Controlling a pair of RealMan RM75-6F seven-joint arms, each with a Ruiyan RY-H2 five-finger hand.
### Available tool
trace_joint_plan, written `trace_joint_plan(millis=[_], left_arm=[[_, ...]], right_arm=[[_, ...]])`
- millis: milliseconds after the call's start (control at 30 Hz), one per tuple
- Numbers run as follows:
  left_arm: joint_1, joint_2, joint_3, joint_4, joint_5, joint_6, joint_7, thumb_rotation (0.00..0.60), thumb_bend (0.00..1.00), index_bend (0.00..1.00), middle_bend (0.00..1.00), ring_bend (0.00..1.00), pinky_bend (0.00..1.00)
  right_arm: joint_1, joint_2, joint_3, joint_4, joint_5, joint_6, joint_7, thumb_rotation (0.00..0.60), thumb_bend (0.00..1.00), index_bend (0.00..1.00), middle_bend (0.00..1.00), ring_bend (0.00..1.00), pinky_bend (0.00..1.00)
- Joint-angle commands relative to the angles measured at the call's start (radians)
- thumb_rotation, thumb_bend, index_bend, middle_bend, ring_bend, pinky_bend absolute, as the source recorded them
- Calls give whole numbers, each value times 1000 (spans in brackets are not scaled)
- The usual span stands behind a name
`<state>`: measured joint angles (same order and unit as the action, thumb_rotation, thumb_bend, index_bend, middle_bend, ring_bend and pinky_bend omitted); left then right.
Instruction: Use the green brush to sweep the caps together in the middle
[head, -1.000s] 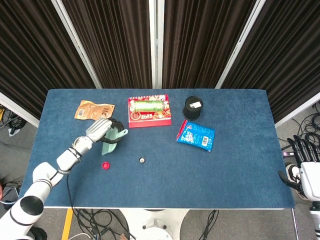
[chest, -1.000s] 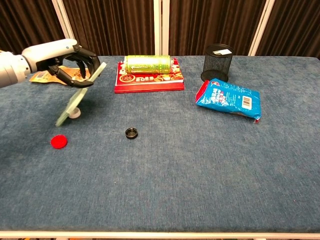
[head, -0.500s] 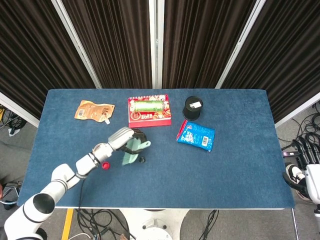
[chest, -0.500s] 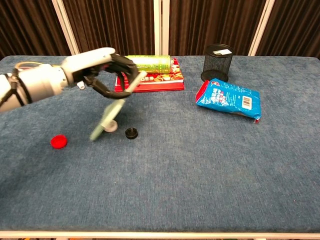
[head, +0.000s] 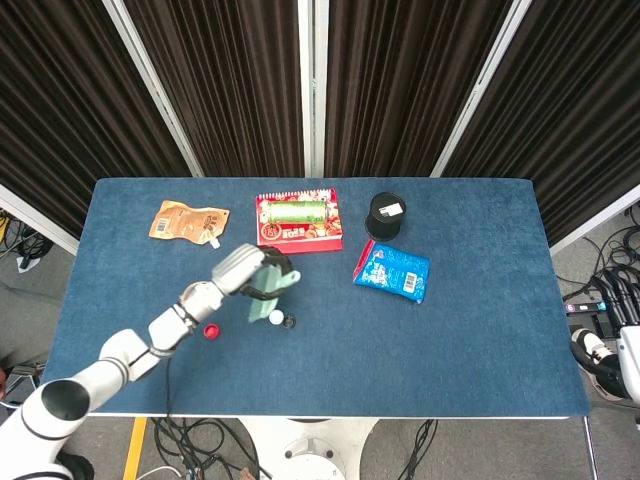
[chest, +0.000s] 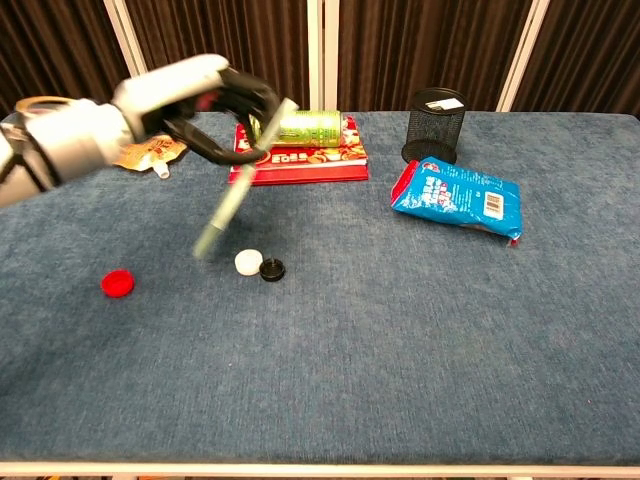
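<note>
- The green brush slants from upper right to lower left in the left-centre of the chest view, its lower end just above and left of the white cap; whether it touches the surface cannot be told
- The left hand grips the brush near its upper end, fingers curled round the handle; in the head view the hand sits left of centre
- A white cap and a black cap lie just beside each other, touching or nearly so, a little left of the middle of the frame
- A red cap lies well apart from them, toward the left edge
- The right hand barely shows at the lower right edge of the head view, off the surface; how far open it is cannot be told
- A green can lies on its side on a red box at the upper centre; their printing is too small to read
- A black mesh cup stands at the upper right, a white label on its rim
- A blue snack bag lies below it, showing a barcode panel; its lettering is unreadable
- An orange pouch lies at the upper left of the head view
</note>
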<state>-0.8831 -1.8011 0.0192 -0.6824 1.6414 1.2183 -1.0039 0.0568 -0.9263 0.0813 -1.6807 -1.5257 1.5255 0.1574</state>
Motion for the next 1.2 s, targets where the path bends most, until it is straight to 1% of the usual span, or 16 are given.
trace_joint_plan(millis=[33,100,200,333,367,467,600,700,867,1100,1200], left_arm=[[93,112,-34,-155,-83,23,135,600,415,558,599,408,416],[141,156,-44,-232,-124,35,227,600,415,558,602,408,413],[207,195,-56,-324,-183,53,362,600,416,561,604,408,410],[281,230,-63,-447,-251,64,481,600,417,563,604,408,378],[302,237,-62,-480,-265,71,511,600,419,565,604,408,352],[347,237,-59,-535,-288,96,594,600,419,572,605,408,303],[388,219,-59,-590,-306,111,652,600,418,574,606,408,302],[403,190,-57,-602,-299,113,686,600,417,574,606,408,302],[412,119,-65,-586,-285,116,731,600,416,574,606,408,302],[389,32,-113,-532,-274,90,747,600,415,574,608,408,302],[373,-2,-132,-507,-276,64,731,600,415,575,608,408,302]], right_arm=[[14,1,5,12,-8,-12,11,600,149,0,0,0,0],[26,1,9,21,-14,-23,18,600,149,0,0,0,0],[43,-1,13,32,-19,-41,27,600,149,0,0,0,0],[61,-5,13,42,-27,-62,33,600,149,0,0,0,0],[65,-6,13,45,-27,-68,35,600,149,0,0,0,0],[72,-10,13,52,-25,-77,40,600,150,0,0,0,0],[76,-13,12,58,-19,-83,45,600,150,0,0,0,0],[77,-12,12,57,-13,-87,43,600,150,0,0,0,0],[75,-9,10,53,-10,-84,39,600,150,0,0,0,0],[70,-6,6,47,-8,-77,37,600,150,0,0,0,0],[66,-5,3,47,-12,-70,39,600,149,0,0,0,0]])
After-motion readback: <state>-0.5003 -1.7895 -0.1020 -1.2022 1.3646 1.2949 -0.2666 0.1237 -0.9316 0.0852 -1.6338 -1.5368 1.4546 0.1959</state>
